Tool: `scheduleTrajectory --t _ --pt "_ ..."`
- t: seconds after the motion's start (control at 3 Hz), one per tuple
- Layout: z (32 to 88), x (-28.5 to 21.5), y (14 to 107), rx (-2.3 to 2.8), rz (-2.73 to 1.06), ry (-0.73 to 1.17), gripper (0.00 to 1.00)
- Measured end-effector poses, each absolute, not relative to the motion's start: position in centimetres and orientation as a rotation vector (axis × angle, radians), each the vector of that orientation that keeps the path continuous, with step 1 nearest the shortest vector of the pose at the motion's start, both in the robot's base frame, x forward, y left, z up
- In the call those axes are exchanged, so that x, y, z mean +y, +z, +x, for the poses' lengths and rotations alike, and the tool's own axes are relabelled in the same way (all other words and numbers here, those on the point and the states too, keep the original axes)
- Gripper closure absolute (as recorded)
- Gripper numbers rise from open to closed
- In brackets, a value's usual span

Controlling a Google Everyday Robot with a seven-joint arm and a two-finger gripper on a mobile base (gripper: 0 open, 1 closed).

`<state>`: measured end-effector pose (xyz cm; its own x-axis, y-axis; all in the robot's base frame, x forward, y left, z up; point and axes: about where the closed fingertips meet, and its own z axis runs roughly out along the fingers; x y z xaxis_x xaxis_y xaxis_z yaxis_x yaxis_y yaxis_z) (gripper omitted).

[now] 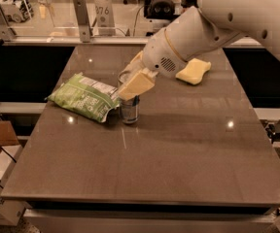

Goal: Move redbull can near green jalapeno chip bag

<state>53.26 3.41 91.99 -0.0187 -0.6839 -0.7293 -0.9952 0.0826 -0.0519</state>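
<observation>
Left of centre on the table (188, 159), the gripper (133, 84) is opening around the top of the upright can (129, 111), which is standing just beside the chip bag (84, 97) lying at its nine o'clock, while the arm (203, 38) is leaning in from two o'clock.

The cream-yellow two-finger gripper (132, 84), on a white arm (218, 18), opens around the slim silver metal redbull can (129, 109) with bluish-grey panels. Wrinkly green foil chip bag (84, 97): white print. Pale yellow sponge (193, 71). Grey-brown tabletop (179, 154).
</observation>
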Motion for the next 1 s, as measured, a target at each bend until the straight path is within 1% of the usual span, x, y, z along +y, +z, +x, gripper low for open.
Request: scheduleTrajectory --t 1.0 --pt "53.07 4.46 91.48 1.747 -1.696 0.649 0.12"
